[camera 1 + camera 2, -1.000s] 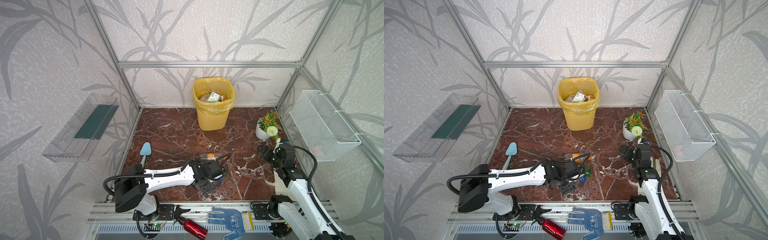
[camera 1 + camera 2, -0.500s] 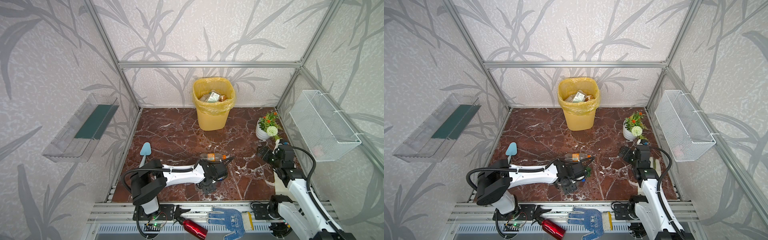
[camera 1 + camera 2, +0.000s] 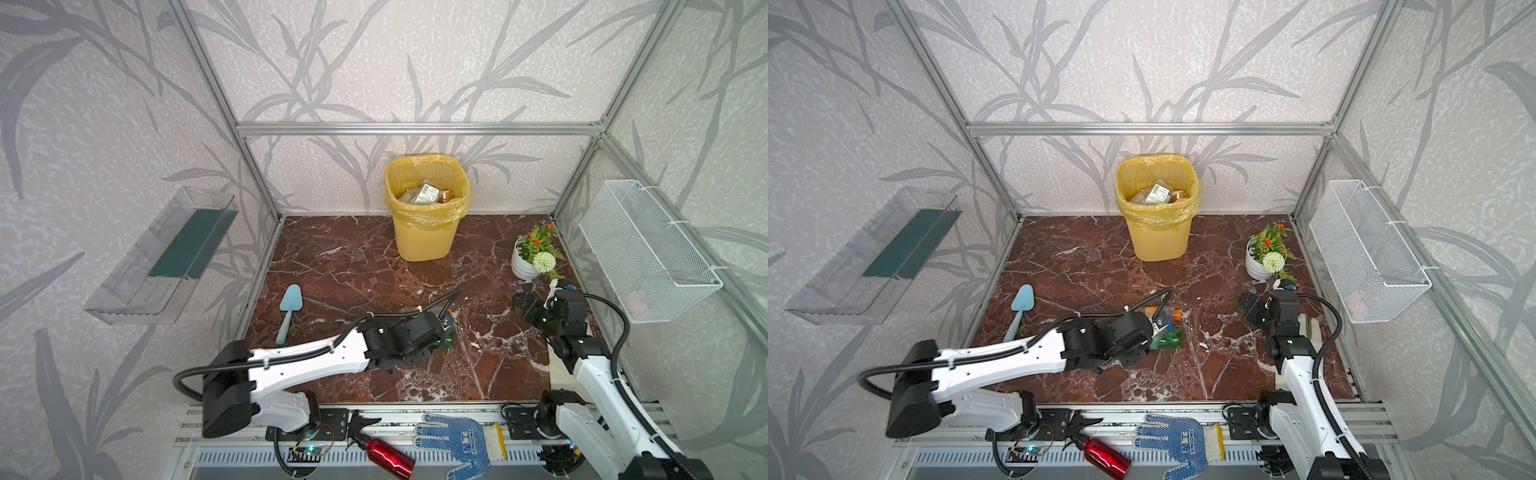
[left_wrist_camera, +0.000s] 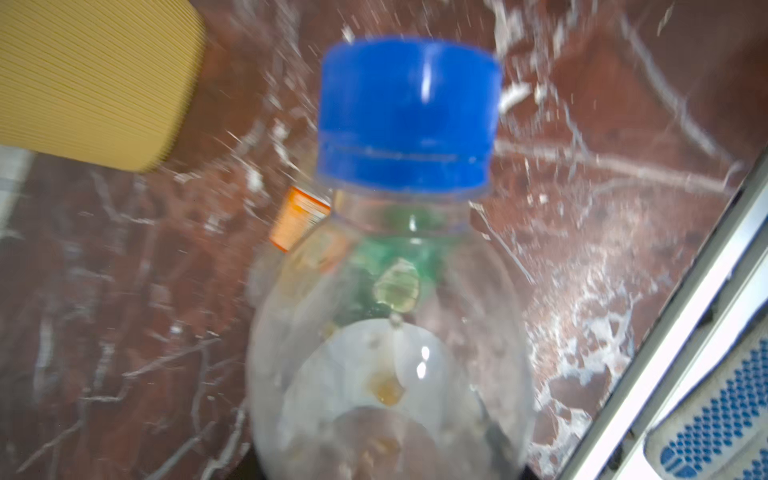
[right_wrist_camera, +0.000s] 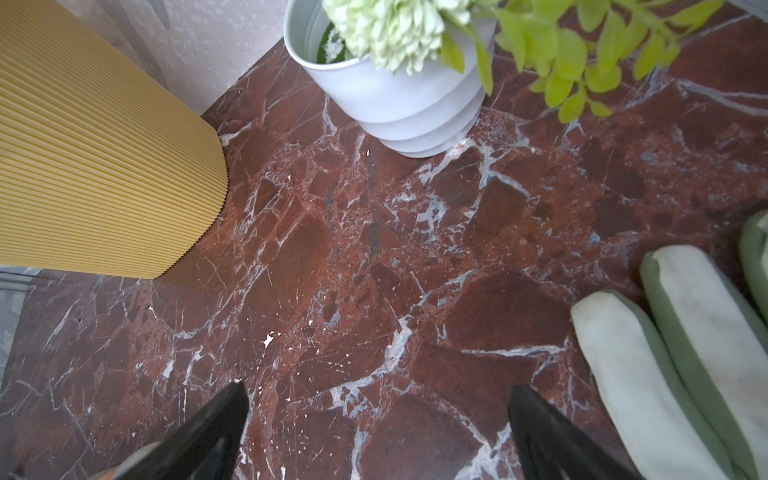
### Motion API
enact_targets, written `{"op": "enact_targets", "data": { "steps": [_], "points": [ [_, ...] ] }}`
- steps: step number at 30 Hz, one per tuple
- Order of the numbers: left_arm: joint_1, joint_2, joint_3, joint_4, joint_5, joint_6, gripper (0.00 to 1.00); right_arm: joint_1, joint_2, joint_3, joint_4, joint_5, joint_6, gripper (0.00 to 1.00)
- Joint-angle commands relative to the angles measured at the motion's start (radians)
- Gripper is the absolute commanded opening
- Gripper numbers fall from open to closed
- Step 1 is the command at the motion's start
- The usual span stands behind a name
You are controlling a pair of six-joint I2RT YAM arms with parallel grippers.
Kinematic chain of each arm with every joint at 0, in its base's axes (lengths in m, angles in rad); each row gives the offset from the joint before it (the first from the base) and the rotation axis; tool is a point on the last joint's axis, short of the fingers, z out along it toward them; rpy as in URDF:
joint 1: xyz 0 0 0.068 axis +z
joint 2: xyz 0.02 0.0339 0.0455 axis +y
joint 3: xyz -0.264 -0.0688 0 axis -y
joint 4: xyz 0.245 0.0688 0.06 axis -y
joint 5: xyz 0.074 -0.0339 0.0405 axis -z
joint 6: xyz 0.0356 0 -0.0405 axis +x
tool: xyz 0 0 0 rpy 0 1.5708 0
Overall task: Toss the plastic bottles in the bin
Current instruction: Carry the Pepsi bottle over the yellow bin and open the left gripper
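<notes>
The left gripper (image 3: pixel 1152 326) is clamped on a blue-capped clear bottle (image 4: pixel 386 316) right by a green bottle (image 3: pixel 1167 337) and an orange-labelled bottle (image 4: pixel 298 220) at mid-counter (image 3: pixel 1100 266), well apart from the part-filled yellow bin (image 3: pixel 1158 241) by the back wall, while the right gripper (image 5: pixel 378 415) gapes wide, empty.

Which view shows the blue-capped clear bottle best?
The left wrist view: the blue-capped bottle fills it, cap and shoulder plain though blurred. Both top views hide nearly all of it behind the left arm. The right wrist view misses it.
</notes>
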Motion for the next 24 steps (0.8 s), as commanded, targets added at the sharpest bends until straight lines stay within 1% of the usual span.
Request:
{"op": "enact_targets", "data": {
  "steps": [1,2,3,4,5,7,8,9,11,13,16,17,20,21,22,23,24],
  "points": [
    [0.05,-0.175,-0.006,0.245,-0.224,0.163,0.49,0.001,0.005,-0.012,0.042,-0.011,0.002,0.98],
    [0.084,-0.23,-0.003,0.338,-0.223,0.223,0.49,0.0,0.008,-0.012,0.048,-0.013,0.003,0.98],
    [0.132,-0.276,0.01,0.432,-0.205,0.257,0.49,0.0,0.01,-0.011,0.054,-0.016,0.005,0.98],
    [0.185,-0.31,0.026,0.501,-0.164,0.262,0.49,-0.001,0.011,-0.012,0.056,-0.019,0.006,0.98],
    [0.252,-0.339,0.048,0.577,-0.098,0.253,0.49,-0.001,0.012,-0.012,0.06,-0.021,0.008,0.98],
    [0.371,-0.344,0.098,0.701,0.025,0.212,0.49,0.0,0.01,-0.016,0.067,-0.025,0.015,0.98],
    [0.432,-0.322,0.137,0.731,0.097,0.182,0.49,-0.001,0.006,-0.02,0.072,-0.028,0.022,0.98],
    [0.483,-0.29,0.187,0.722,0.137,0.129,0.49,-0.001,0.004,-0.026,0.081,-0.036,0.029,0.98],
    [0.533,-0.19,0.257,0.786,0.178,0.088,0.5,0.001,0.002,-0.041,0.105,-0.051,0.045,0.98],
    [0.556,-0.053,0.361,0.815,0.207,0.042,0.5,0.001,0.008,-0.048,0.127,-0.07,0.055,0.97],
    [0.583,0.207,0.606,0.748,0.28,-0.047,0.51,0.001,0.017,-0.038,0.128,-0.118,0.058,0.96],
    [0.594,0.316,0.711,0.69,0.292,-0.074,0.52,0.001,0.018,-0.036,0.13,-0.133,0.057,0.95],
    [0.616,0.636,1.139,0.375,0.305,-0.154,0.61,0.002,0.002,-0.022,0.1,-0.14,0.045,0.95],
    [0.617,0.721,1.291,0.258,0.308,-0.174,0.68,0.002,-0.012,-0.017,0.083,-0.139,0.037,0.95],
    [0.617,0.773,1.39,0.189,0.316,-0.183,0.75,0.002,-0.029,-0.013,0.067,-0.134,0.029,0.95],
    [0.617,0.801,1.451,0.164,0.357,-0.162,0.8,0.002,-0.05,-0.012,0.052,-0.124,0.021,0.96],
    [0.617,0.799,1.457,0.187,0.38,-0.157,0.86,0.002,-0.07,-0.013,0.038,-0.113,0.016,0.96]
  ]
}}
